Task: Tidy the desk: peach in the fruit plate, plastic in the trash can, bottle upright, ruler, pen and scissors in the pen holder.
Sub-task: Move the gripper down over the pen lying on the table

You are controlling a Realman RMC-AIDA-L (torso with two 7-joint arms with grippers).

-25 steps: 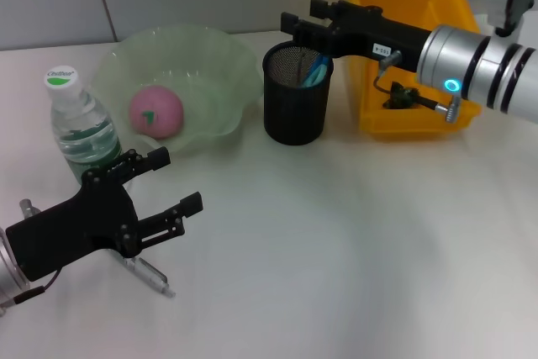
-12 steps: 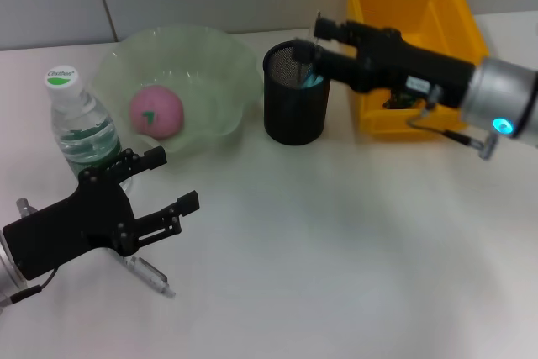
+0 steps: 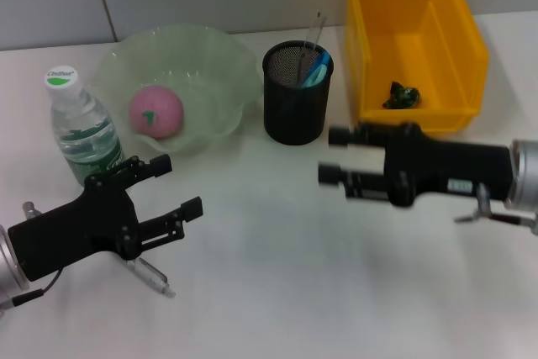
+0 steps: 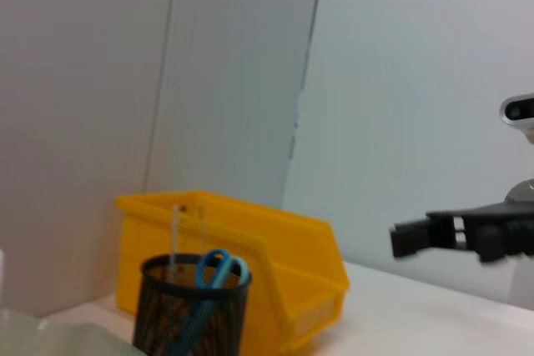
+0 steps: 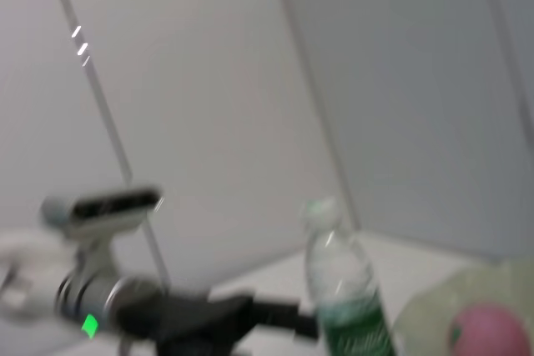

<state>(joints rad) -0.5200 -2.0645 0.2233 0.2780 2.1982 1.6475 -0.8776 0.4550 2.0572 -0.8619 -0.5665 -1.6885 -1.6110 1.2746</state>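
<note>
Desk nearly tidy; only the pen (image 3: pixel 147 274) lies loose on the table.

My left gripper (image 3: pixel 164 195) hovers over it, fingers apart; my right gripper (image 3: pixel 332 155), fingers apart and empty, sits before the pen holder (image 3: pixel 294 107). I judge the upright bottle (image 3: pixel 80 130) just beside my left arm could be knocked over.

pink peach (image 3: pixel 155 111), yellow bin (image 3: pixel 458 81), black mesh holder (image 3: pixel 295 107)

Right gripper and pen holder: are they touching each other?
Apart. The head view shows bare table between the right gripper, open, and the pen holder.
</note>
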